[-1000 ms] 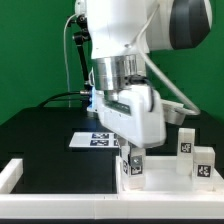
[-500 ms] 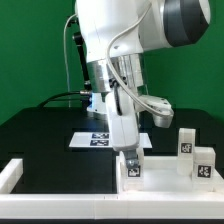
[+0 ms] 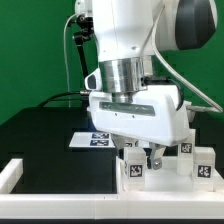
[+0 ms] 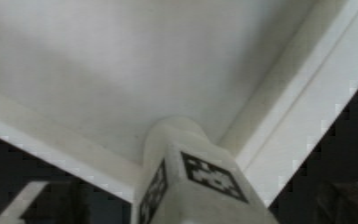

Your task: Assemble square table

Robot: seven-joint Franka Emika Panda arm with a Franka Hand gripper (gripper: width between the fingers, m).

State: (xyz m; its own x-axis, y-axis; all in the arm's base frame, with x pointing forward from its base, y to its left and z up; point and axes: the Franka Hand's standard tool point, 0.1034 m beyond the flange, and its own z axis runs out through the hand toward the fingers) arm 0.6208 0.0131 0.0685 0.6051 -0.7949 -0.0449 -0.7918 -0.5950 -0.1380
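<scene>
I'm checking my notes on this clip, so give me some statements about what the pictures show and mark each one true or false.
1. The gripper is low over the white square table. True.
2. The backdrop behind the arm is red. False: it is green.
3. The marker board lies flat on the black table. True.
4. Tagged legs stand at the exterior view's left. False: they are at its right.
5. In the wrist view, a tagged white leg shows against the slab's white surface. True.
</scene>
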